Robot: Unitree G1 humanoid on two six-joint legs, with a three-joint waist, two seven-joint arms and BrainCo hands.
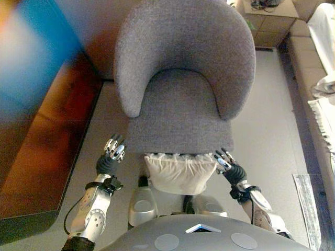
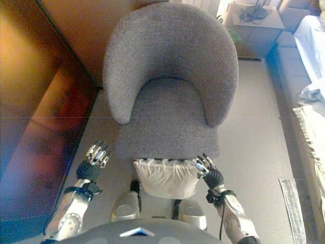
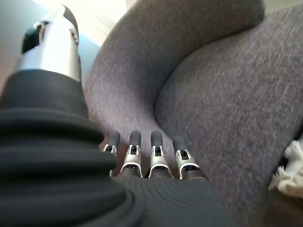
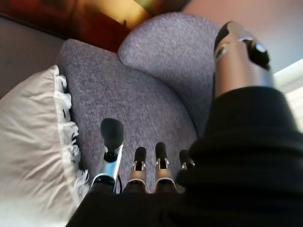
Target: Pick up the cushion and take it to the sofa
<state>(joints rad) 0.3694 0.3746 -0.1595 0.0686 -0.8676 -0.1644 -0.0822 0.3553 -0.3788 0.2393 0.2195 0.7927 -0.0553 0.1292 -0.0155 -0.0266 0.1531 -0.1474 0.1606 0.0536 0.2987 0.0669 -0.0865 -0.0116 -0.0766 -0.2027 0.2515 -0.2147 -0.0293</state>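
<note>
A cream cushion [image 1: 179, 172] with a fringed top edge stands on the floor, leaning against the front of a grey armchair [image 1: 183, 83]. My left hand [image 1: 111, 155] hovers left of the cushion, a short gap away, fingers straight and holding nothing. My right hand [image 1: 228, 166] sits by the cushion's upper right corner, fingers straight; I cannot tell whether it touches. In the right wrist view the cushion [image 4: 28, 142] lies beside the fingers [image 4: 111, 142]. The left wrist view shows only a bit of fringe [image 3: 289, 170] past the chair seat. The beige sofa [image 1: 309, 63] runs along the right edge.
A dark glossy wooden piece of furniture [image 1: 47, 146] fills the left side, close to my left arm. A small side table [image 1: 267, 18] stands at the far right behind the armchair. White cloth [image 1: 324, 89] lies on the sofa. A pale strip [image 1: 306, 204] lies on the floor at the right.
</note>
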